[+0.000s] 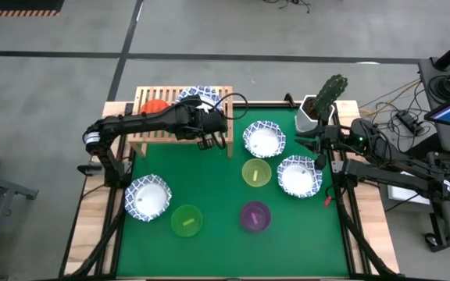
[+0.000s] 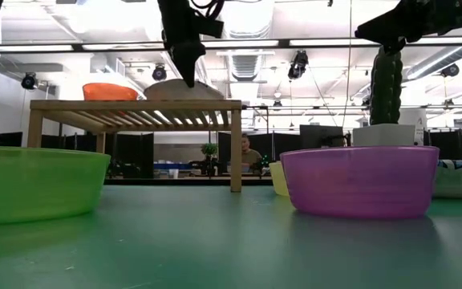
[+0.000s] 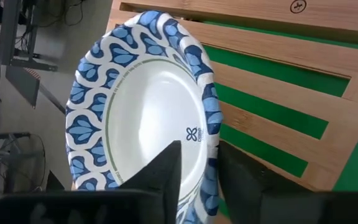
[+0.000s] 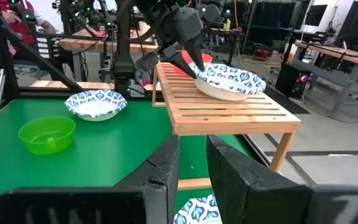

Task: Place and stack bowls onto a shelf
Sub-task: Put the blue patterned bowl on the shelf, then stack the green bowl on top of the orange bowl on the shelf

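We see the left gripper [image 3: 197,171] with jaws opening on the rim of a white blue-patterned paper bowl [image 3: 148,118] resting on the light-wood slatted shelf [image 1: 151,129]; the right gripper's [image 4: 191,165] jaws look released, idle by the green surface's [image 1: 209,187] edge.

Lighting is bright and even, supplied by ceiling strip lights [image 2: 135,44] visible in the low view. Shadows on the green mat [image 1: 225,234] are soft and faint. In the low view the near lime bowl [image 2: 34,183] and purple bowl [image 2: 359,181] appear soft, and the mat foreground is blurred. The left wrist view shows glare inside the white bowl [image 3: 148,112].
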You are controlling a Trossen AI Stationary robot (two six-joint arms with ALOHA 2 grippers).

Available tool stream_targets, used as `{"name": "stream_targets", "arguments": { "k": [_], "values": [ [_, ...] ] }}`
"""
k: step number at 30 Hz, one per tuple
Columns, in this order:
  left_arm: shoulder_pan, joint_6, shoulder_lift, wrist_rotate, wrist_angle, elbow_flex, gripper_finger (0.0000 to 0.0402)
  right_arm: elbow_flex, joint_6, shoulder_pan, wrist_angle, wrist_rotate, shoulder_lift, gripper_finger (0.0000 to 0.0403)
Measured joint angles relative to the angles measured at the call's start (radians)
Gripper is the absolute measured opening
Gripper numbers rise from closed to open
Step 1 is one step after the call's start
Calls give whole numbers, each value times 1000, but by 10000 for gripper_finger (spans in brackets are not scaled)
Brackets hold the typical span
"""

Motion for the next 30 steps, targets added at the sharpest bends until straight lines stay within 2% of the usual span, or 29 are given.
{"name": "stream_targets", "arguments": {
  "k": [11,18,21,26,30],
  "values": [
    [-13,-12,0,0,-13,10,169,0,0,0,0,0,0,70],
    [-54,-74,-2,45,-88,83,191,0,2,0,0,0,0,70],
    [-75,-122,-3,160,-110,118,192,0,4,0,0,0,0,70],
    [-144,-250,-3,463,-108,140,192,0,4,0,0,0,0,70],
    [-252,-355,-3,548,-107,121,192,0,4,0,0,0,0,70]
  ]
}}
